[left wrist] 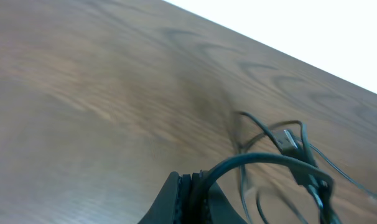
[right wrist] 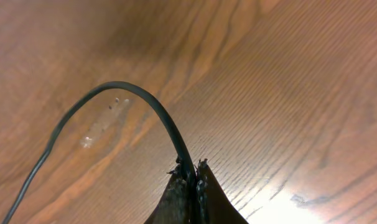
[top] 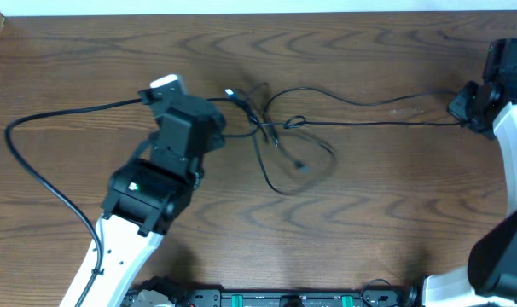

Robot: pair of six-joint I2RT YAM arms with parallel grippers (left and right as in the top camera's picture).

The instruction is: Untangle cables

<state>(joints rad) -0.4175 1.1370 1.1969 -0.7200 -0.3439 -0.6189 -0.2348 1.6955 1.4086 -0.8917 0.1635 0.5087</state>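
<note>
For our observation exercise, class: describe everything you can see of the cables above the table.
The cables are thin black cords, rubbery-looking, hanging above the wooden table in a loose knotted tangle near its middle. Strands stretch right to the right gripper, whose fingers are shut on one; the left gripper pinches another beside the tangle. A small plug end sticks out at its upper left.

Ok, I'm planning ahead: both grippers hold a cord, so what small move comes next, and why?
Probably ease the left gripper slightly away from the knot while the right gripper holds. Both are shut on black cords that cross over each other there, so gentle tension should show which one slides free.
</note>
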